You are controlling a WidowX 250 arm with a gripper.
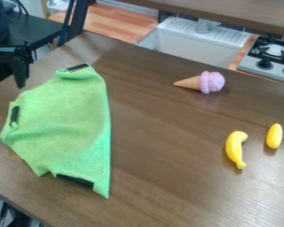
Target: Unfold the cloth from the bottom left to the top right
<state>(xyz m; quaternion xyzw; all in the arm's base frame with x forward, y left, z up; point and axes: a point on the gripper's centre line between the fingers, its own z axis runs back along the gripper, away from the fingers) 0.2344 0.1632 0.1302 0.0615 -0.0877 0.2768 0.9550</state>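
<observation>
A brown wooden table [168,177] takes up most of the camera view. Spread on its left side is the green cloth [61,119], partly folded, its long right edge running almost straight from the top corner to a point at the bottom; the left outline is uneven. Behind the table are a white sink [186,44] and, to its right, a stove [274,51] with dark knobs. The black gripper [21,73] hangs near the view's left edge, just beyond the cloth's upper left side; how far open it is, or whether it has hold of anything, cannot be told. A toy ice cream cone [208,83] lies on its side, pink scoop to the right. Nearer are a curved yellow banana [234,148] and, beside it, a smaller yellow oval toy [274,136]. Dark patches [76,181] mark the cloth's top, left and bottom edges.
</observation>
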